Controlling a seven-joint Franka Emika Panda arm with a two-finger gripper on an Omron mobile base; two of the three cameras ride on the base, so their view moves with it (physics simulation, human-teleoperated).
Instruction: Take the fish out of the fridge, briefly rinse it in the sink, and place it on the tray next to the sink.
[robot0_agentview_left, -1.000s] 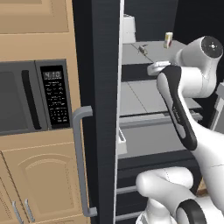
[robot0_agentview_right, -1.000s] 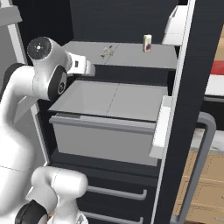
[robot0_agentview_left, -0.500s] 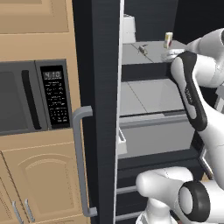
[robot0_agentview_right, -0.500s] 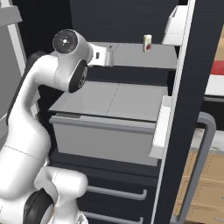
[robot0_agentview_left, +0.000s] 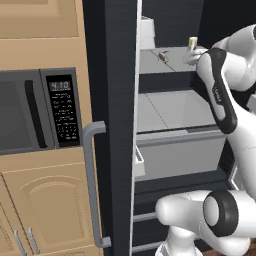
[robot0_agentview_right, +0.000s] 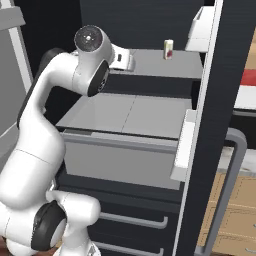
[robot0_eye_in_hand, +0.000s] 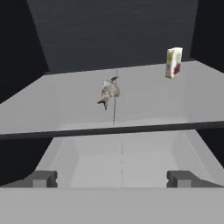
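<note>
The black fridge (robot0_agentview_left: 116, 100) stands open, its pale grey shelves showing. The small silvery fish (robot0_eye_in_hand: 108, 92) lies on the upper shelf (robot0_eye_in_hand: 65, 105), near its middle; from the left base it is a small speck (robot0_agentview_left: 163, 56). My gripper (robot0_eye_in_hand: 112, 179) is open and level with that shelf's front edge, well short of the fish, with nothing between its fingertips (robot0_eye_in_hand: 41, 178). From the right base, my white hand (robot0_agentview_right: 123, 60) is near the middle of the shelf's front edge. The sink and the tray are out of view.
A small white and red carton (robot0_eye_in_hand: 173, 62) stands upright on the same shelf, right of the fish and further back. Below are a lower shelf and a grey drawer (robot0_agentview_right: 120, 160). The door's bar handle (robot0_agentview_left: 92, 185) and a microwave (robot0_agentview_left: 35, 115) lie to the left.
The arm has swung up and forward, carrying the hand a little further along the upper shelf's front edge. The fish and the carton have not moved.
</note>
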